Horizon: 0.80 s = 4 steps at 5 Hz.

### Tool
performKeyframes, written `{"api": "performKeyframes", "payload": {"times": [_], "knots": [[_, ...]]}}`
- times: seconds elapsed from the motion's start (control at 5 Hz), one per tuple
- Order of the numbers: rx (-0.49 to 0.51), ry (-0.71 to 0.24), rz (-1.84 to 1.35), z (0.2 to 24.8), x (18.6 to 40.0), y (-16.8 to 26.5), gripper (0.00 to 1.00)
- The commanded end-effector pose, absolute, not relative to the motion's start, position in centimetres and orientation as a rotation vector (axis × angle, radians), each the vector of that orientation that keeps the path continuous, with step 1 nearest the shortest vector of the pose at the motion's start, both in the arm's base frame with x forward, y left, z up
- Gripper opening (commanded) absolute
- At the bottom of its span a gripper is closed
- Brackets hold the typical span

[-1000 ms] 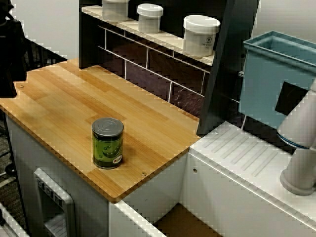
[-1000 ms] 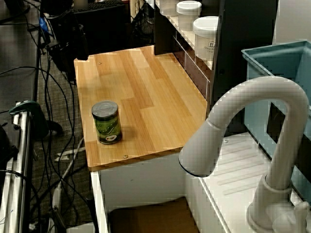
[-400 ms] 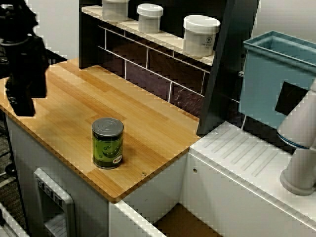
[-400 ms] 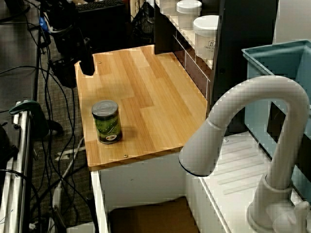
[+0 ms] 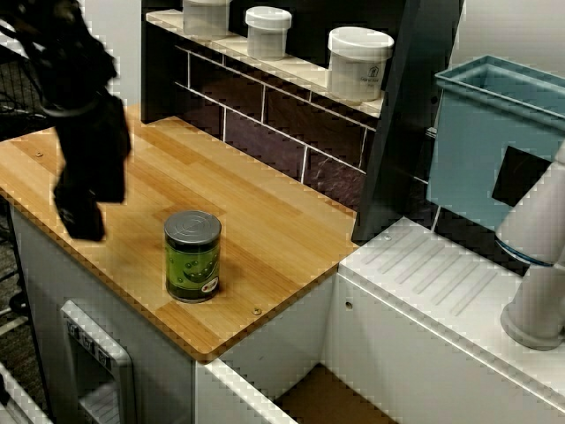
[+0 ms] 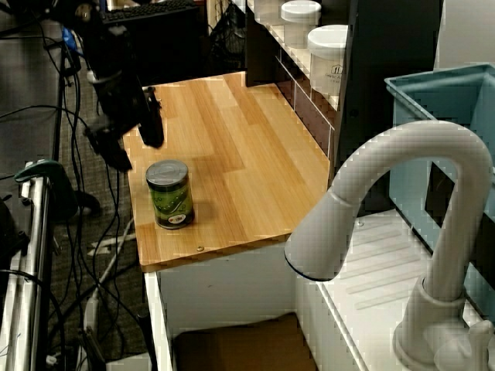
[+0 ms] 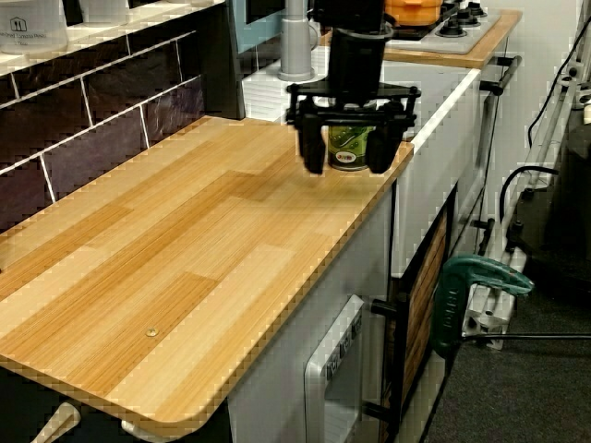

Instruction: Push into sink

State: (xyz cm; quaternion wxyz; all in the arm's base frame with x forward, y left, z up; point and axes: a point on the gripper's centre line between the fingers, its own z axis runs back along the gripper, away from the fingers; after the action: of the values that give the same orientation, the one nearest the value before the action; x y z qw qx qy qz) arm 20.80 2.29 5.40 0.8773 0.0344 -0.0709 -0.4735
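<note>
Here the black gripper [image 7: 346, 157] hangs with its fingers [image 7: 313, 152] spread apart, empty. Past the fingertips stands a round metal can [image 5: 192, 256] with a glossy green label, on smooth wooden countertop [image 5: 265, 221]. Beyond it lies the white-walled, brown-floored sink [image 6: 232, 344].

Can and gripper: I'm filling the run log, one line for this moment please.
gripper: open, behind can, apart | can: upright on counter | sink: empty
</note>
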Motion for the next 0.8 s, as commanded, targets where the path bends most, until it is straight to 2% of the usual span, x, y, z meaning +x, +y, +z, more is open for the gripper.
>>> {"api": "performKeyframes", "payload": {"times": [0.0,0.4,0.6], "knots": [[0.078,-0.166,-1.001,5.0,21.7,-2.2,1.0],[0.023,-0.148,-0.988,4.8,23.6,-4.9,1.0],[-0.001,-0.152,-1.013,5.7,24.8,-6.3,1.0]]}}
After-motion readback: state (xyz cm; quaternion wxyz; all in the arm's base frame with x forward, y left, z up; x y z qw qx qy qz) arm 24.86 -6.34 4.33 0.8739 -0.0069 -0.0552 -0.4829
